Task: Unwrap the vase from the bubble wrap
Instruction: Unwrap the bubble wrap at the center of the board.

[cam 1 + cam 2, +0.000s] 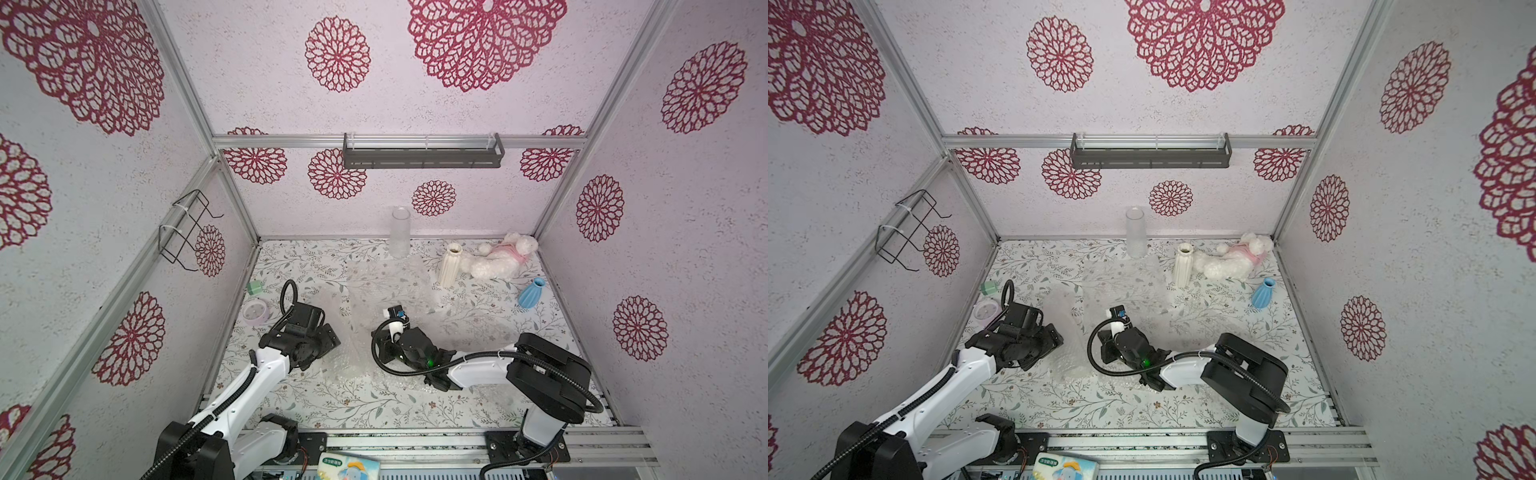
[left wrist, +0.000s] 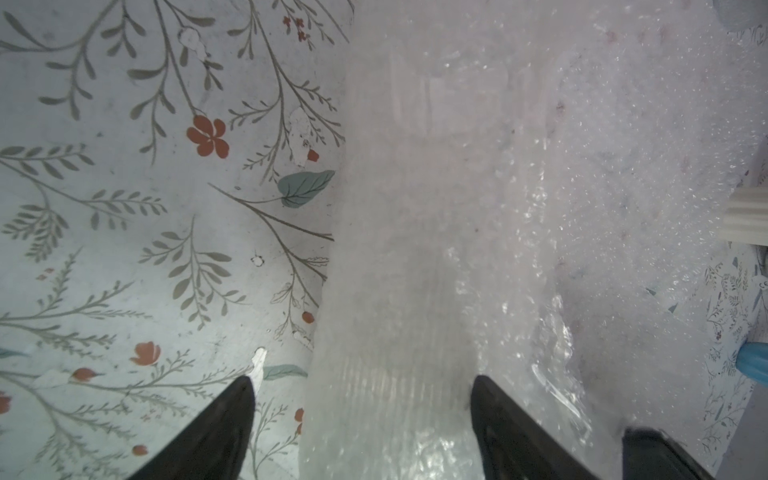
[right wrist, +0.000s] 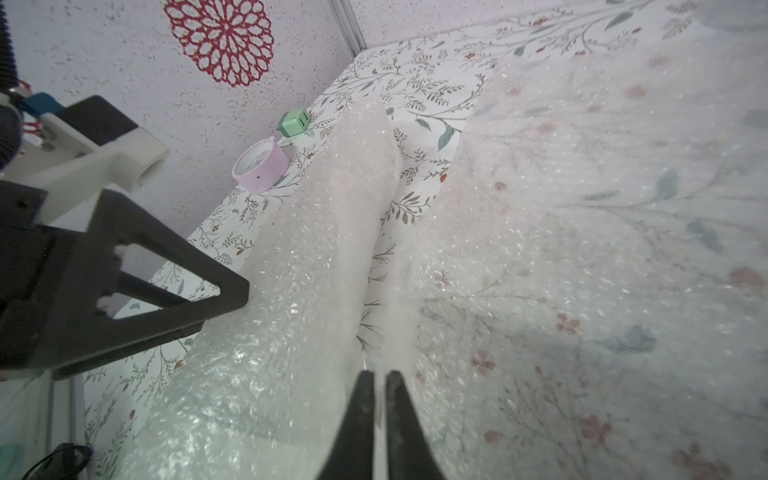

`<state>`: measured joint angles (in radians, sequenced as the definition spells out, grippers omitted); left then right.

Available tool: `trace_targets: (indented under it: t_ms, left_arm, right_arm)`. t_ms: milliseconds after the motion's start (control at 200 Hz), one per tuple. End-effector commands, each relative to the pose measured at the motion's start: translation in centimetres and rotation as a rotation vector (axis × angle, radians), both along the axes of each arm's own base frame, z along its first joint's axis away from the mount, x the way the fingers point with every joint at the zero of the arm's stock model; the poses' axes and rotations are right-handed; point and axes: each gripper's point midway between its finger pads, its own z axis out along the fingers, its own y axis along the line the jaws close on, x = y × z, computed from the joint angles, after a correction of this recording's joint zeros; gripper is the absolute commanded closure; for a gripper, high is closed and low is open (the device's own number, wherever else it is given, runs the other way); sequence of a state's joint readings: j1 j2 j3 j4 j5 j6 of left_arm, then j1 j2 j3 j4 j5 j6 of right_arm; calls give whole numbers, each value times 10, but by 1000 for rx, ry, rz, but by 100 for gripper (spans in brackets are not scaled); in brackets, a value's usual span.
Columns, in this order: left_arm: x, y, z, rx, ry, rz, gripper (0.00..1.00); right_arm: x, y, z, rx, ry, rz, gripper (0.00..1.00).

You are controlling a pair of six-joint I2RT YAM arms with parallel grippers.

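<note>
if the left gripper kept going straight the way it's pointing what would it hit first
The bubble wrap: the wrapped roll lies between the left gripper's open fingers and runs on ahead, so it would likely meet that first; depth is unclear.

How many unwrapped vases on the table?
3: clear cylinder at the back wall, cream ribbed vase beside the plush toy, blue vase by the right wall. Another may hide inside the bubble wrap.
</note>
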<state>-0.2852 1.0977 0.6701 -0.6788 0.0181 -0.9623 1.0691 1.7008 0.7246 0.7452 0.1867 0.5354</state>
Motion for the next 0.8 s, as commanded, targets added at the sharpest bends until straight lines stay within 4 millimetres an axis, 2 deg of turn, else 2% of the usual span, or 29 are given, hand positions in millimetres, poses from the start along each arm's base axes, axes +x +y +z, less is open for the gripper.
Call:
trace_targets:
  t_ms: [0, 150, 500, 796]
  left_arm:
    - [-9, 0, -5, -20, 32, 1, 16]
    - [-4, -7, 4, -53, -2, -15, 16]
    - [6, -18, 29, -116, -92, -45, 15]
    - [14, -7, 45, -196, -135, -6, 15]
  right_arm:
    - [4, -5, 54, 98, -107, -13, 72]
    - [4, -13, 68, 107, -136, -32, 54]
    - [0, -21, 82, 93, -219, -13, 53]
    - [-18, 4, 73, 105, -220, 132, 54]
